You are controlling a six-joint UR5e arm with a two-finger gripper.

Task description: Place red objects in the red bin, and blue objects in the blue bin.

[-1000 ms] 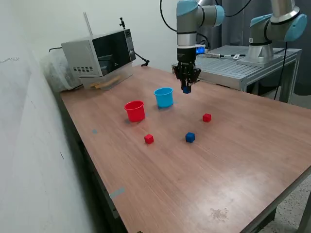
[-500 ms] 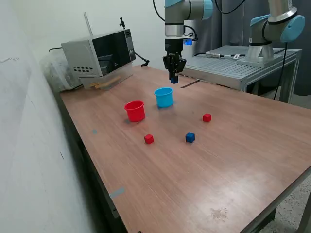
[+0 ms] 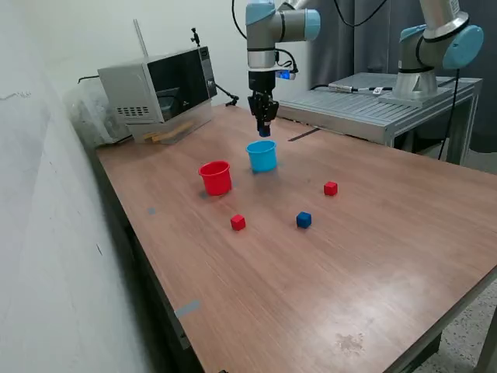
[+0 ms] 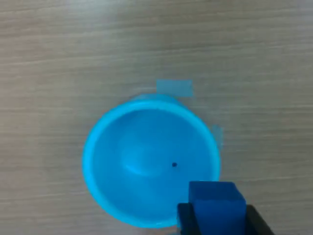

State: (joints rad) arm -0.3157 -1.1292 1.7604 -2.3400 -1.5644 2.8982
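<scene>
My gripper [image 3: 264, 129] is shut on a dark blue cube [image 4: 216, 205] and hangs just above the light blue cup [image 3: 262, 155]. In the wrist view the cup [image 4: 146, 161] is straight below, empty, with the held cube over its rim. The red cup [image 3: 216, 177] stands to the exterior view's left of the blue cup. On the table lie a second dark blue cube [image 3: 304, 220] and two red cubes [image 3: 238, 222] [image 3: 331, 188].
A microwave [image 3: 159, 89] stands at the back of the wooden table [image 3: 373, 256]. The base of my arm [image 3: 435, 47] stands on a metal bench [image 3: 373, 97] behind. A pale tape patch [image 4: 174, 88] lies beside the blue cup.
My gripper has carried the blue cube toward the exterior view's left and back, from beside the blue cup to above it. Nothing else moved.
</scene>
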